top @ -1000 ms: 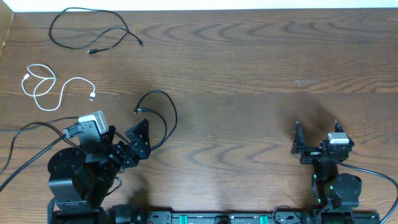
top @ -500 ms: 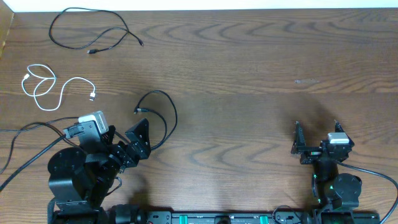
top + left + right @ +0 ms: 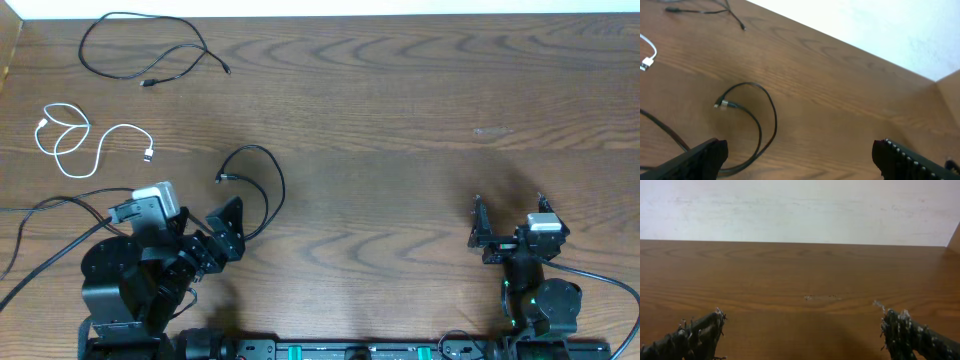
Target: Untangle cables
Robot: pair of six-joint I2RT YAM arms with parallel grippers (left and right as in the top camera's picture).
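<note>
Three cables lie apart on the left half of the wooden table. The long black cable [image 3: 150, 55] loops at the far left corner. Nearer me the white cable [image 3: 80, 140] lies coiled. The nearer black cable [image 3: 262, 185] curves in an arc just ahead of my left gripper [image 3: 205, 230], its plug [image 3: 722, 104] pointing left. In the left wrist view this cable [image 3: 762, 120] runs past the left finger [image 3: 700, 157] of my left gripper [image 3: 800, 155], which is open and empty. My right gripper [image 3: 510, 212] is open at the front right, over bare wood [image 3: 802, 330].
A thick black cord [image 3: 40, 215] trails left from the left gripper's camera. The table's far edge meets a white wall [image 3: 320, 8]. A small pale scuff [image 3: 492, 130] marks the wood ahead of the right arm.
My left gripper has drawn back slightly toward the front edge, away from the nearer black cable. The right arm and the cables have not moved.
</note>
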